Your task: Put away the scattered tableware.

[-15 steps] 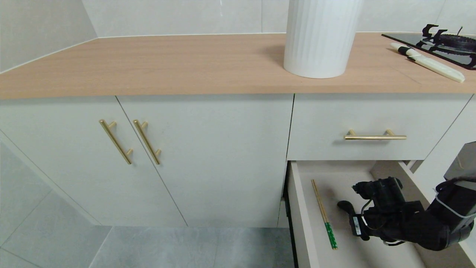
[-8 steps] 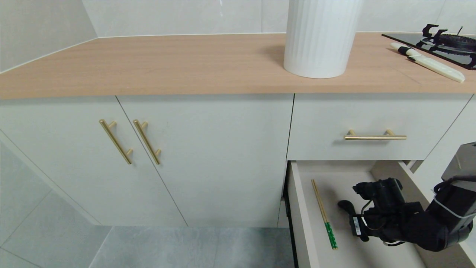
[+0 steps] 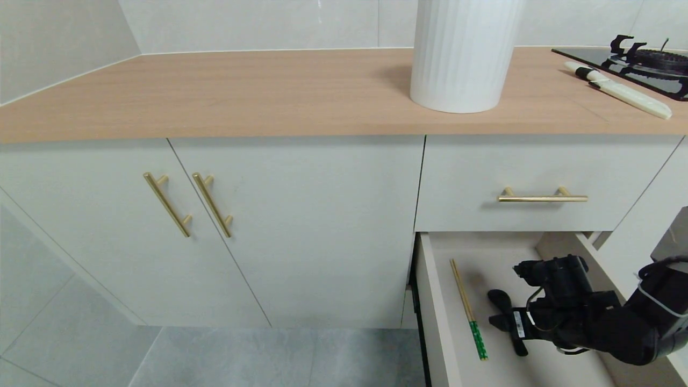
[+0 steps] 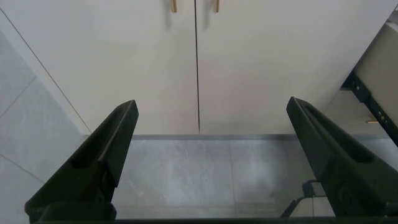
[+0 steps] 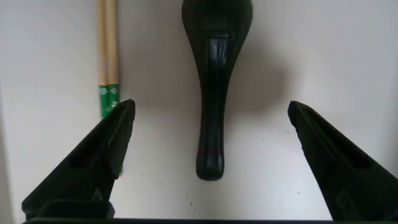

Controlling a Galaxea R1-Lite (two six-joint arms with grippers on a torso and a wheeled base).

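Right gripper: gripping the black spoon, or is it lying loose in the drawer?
Loose. The right gripper is open, fingers wide of the spoon, which lies flat on the drawer floor beside the chopsticks.

**Pulling back inside the drawer**

Shifts the right end effector [image 3: 508, 334] slightly rightward and higher, away from the chopsticks [image 3: 465, 307]. Sinks at the elbow. Shows fingers spread either side of the black spoon [image 3: 500, 299] on the drawer [image 3: 436, 322] floor.

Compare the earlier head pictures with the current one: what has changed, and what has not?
The right gripper opened wide, while its arm barely moved. The right gripper hangs open over the black spoon lying in the open drawer. The spoon, chopsticks, knife and white vessel kept their places.
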